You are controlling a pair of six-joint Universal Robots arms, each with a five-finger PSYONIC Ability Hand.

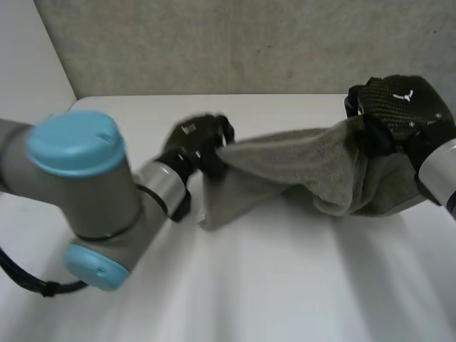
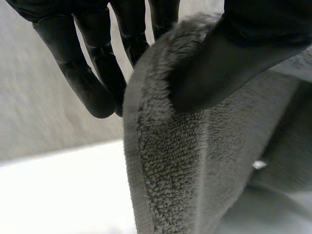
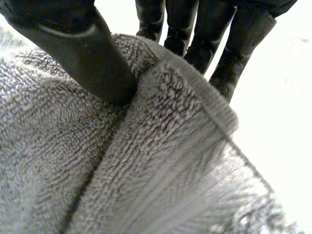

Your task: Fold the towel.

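Grey terry cloth spans the gap between the two hands: the towel (image 1: 306,167) is held up over the white table (image 1: 285,285), drawn fairly taut along its upper edge and sagging beneath. One loose corner drops toward the table near the left hand (image 1: 201,144), and a bunched mass hangs below the right hand (image 1: 399,107) (whether either part touches the surface I cannot tell). The left hand pinches its end of the edge; in the left wrist view its thumb (image 2: 229,58) presses into the pile on one face while the fingers (image 2: 95,78) lie behind the hem. The right hand grips its end the same way, thumb (image 3: 97,63) dug into the pile and fingers (image 3: 234,48) backing the hem. Holding one edge at two well-separated points probably lets the cloth's own weight pull it flat, so that it can be laid down or doubled over evenly. The bunching on the right suggests that side needs spreading first. As for containers, the fold calls for none: the table is the towel's only landing place.
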